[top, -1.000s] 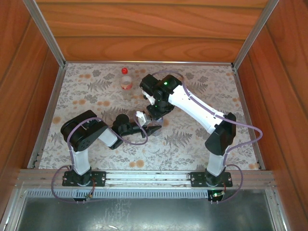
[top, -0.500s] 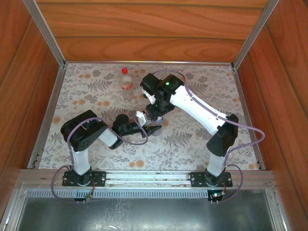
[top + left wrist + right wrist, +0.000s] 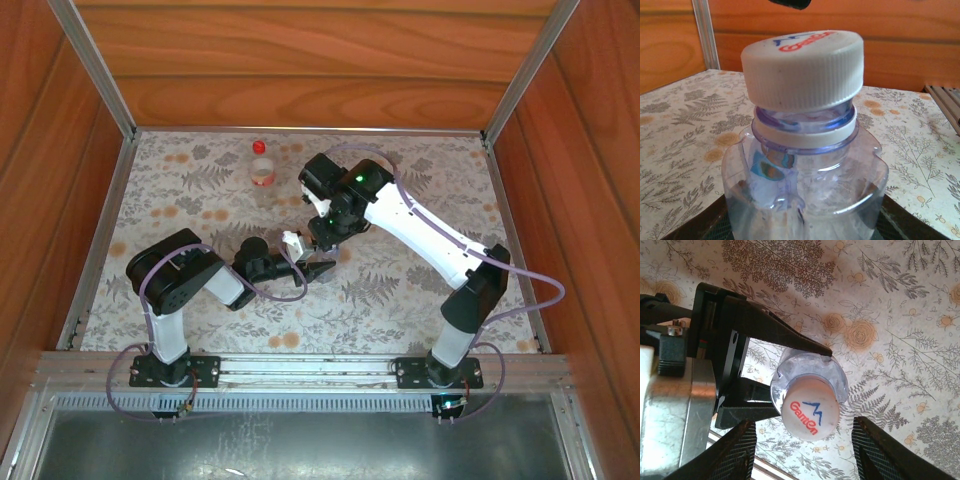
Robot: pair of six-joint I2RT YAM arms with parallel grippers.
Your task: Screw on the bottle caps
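Observation:
The plain bluish bottle (image 3: 805,185) stands upright between my left gripper's (image 3: 805,227) fingers (image 3: 782,335), which are shut on its body. A white cap (image 3: 802,67) with red and blue print sits on its neck, a strip of thread showing under it. My right gripper (image 3: 810,452) hangs over it, open. Its two mesh-padded fingers (image 3: 735,452) stand either side of the white cap (image 3: 810,412) with a gap on both sides. From above, both grippers meet at the bottle (image 3: 293,243) mid-table. The labelled bottle (image 3: 262,175) stands at the back with a red cap (image 3: 259,147) on top.
A flower-and-fern cloth (image 3: 400,290) covers the table. Wooden walls and metal rails (image 3: 100,230) close it in at the left, back and right. The right arm's white forearm (image 3: 420,230) crosses the right half.
The right arm's elbow and wrist have shifted a little to the right. The left arm and its bottle have stayed put.

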